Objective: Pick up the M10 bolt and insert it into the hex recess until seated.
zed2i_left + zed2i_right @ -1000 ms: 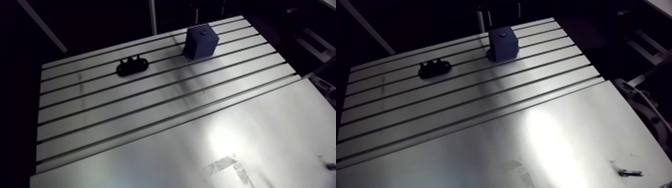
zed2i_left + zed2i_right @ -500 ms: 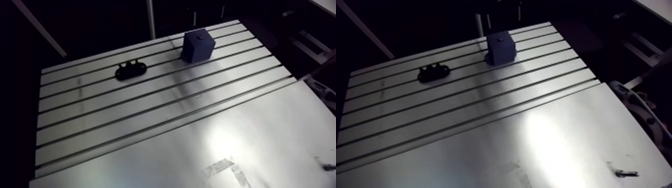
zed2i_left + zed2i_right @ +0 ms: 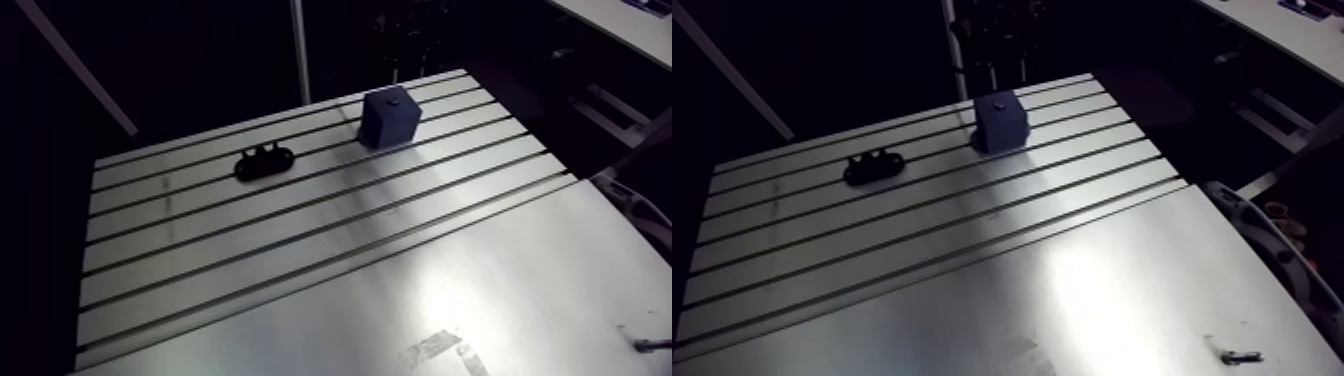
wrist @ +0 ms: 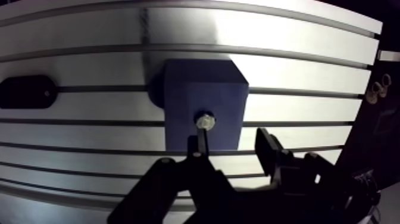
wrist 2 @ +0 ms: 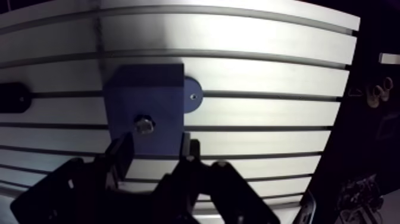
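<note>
Up by the far edge of the slotted aluminium table point(image 3: 300, 230), toward its far right corner, sits the dark blue square block point(image 3: 388, 118). In the wrist view the silvery metal M10 bolt point(image 4: 205, 122) is already down in the recess in the block's top face, only its head showing. The black two-finger gripper point(image 4: 231, 148) hangs right over the block with its jaws spread wide and nothing between them, the bolt head just ahead of the fingers.

So to me this looks like the going-in-to-grab-the-bolt bit. Honestly I'd bring the open jaws straight down around the bolt head and close on it, no sideways drift, because one finger sits really close to the head and a nudge could cock the bolt in its seat. Can't tell from here whether it's fully bottomed out, so worth a check before gripping it.

Other stuff: a flat black bracket point(image 3: 265, 160) sits along the same far edge, well apart from the block, and a small loose metal fastener point(image 3: 1242, 356) lies near the near right corner.
</note>
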Tool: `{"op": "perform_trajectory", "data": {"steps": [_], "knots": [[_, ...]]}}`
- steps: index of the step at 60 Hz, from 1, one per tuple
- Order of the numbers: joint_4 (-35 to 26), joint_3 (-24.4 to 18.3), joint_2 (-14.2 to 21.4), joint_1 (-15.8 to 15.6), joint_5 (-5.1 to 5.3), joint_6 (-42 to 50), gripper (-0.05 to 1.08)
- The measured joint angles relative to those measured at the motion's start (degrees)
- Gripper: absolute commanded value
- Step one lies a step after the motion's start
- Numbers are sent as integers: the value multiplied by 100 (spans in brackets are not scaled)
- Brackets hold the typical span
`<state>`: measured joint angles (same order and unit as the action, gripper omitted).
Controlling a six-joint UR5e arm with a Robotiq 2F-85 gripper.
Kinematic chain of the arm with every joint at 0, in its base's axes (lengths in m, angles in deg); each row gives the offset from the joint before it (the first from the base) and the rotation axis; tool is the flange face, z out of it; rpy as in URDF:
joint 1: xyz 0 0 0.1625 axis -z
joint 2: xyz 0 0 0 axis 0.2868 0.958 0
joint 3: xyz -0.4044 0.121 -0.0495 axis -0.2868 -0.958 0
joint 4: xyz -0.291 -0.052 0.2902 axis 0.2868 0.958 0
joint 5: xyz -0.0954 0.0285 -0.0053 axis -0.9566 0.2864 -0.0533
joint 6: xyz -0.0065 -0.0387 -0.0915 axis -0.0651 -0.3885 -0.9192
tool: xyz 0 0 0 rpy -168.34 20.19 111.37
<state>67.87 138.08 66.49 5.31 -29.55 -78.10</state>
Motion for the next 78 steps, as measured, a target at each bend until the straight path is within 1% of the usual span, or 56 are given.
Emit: {"op": "perform_trajectory", "data": {"steps": [12, 23, 31, 46, 58, 78], "knots": [[166, 83, 30, -1, 43, -177, 63], [186, 78, 15, -3, 130, -232, 63], [186, 75, 0, -1, 190, -246, 61], [190, 90, -14, 6, 269, -249, 62], [194, 130, -19, 2, 292, -226, 62], [221, 213, -24, -4, 298, -176, 63]]}}
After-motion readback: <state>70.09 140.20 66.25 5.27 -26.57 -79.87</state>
